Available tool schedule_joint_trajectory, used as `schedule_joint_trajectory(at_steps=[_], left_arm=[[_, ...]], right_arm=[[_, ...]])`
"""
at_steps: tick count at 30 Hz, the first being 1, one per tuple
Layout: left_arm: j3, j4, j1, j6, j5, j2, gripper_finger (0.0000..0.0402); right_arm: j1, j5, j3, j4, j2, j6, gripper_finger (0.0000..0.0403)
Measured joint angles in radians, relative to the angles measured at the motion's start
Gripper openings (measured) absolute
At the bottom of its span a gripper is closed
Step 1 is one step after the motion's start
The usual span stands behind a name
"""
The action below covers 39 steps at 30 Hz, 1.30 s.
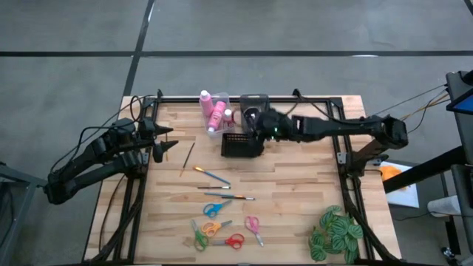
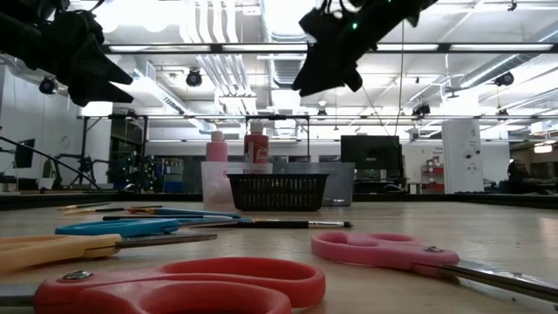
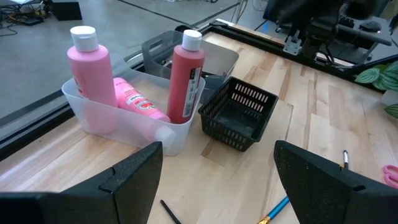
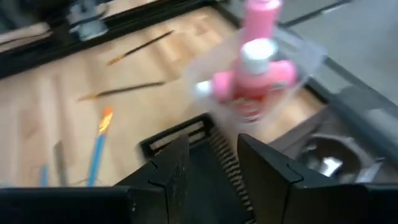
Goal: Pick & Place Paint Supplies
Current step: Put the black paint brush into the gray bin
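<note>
Scissors (image 2: 174, 286) lie nearest, at the table's near edge, with brushes (image 1: 213, 177) mid-table. Two pink bottles (image 3: 90, 68) and a red one already sit in the clear bin (image 3: 127, 127) at the far edge. Over the black basket (image 1: 242, 145) beside it, the right gripper (image 1: 260, 127) hovers, fingers part open, nothing visibly between them. Left gripper (image 1: 164, 140) waits at the left, fingers wide apart, empty. For the next pick, come straight down on one brush, fingers across its handle, clear of its neighbours.
</note>
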<state>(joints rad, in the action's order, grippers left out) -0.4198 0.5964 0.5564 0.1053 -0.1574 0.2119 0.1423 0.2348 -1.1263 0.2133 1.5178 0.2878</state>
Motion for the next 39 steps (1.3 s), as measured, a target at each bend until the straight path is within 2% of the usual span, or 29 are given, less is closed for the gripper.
schedule_joint_trajectory(at_steps=[4, 13, 20, 25, 33, 39], left_arm=[[0.0, 0.0, 0.0, 0.0, 0.0, 0.0, 0.0311], [0.0, 0.0, 0.0, 0.0, 0.0, 0.0, 0.0311], [0.0, 0.0, 0.0, 0.0, 0.0, 0.0, 0.0311], [0.0, 0.001, 0.0, 0.0, 0.0, 0.001, 0.0311], [0.0, 0.0, 0.0, 0.0, 0.0, 0.001, 0.0311], [0.0, 0.002, 0.0, 0.004, 0.0, 0.001, 0.0311]], right_arm=[[-0.093, 0.0, 0.046, -0.014, 0.0, 0.019, 0.0137], [-0.313, 0.0, 0.188, -0.173, 0.003, 0.024, 0.0137], [-0.428, 0.003, 0.294, -0.302, 0.05, 0.027, 0.0137], [-0.475, 0.002, 0.317, -0.428, 0.139, 0.05, 0.0137], [-0.498, 0.01, 0.262, -0.429, 0.294, 0.108, 0.0137], [-0.498, 0.022, 0.232, -0.429, 0.351, 0.106, 0.0137]])
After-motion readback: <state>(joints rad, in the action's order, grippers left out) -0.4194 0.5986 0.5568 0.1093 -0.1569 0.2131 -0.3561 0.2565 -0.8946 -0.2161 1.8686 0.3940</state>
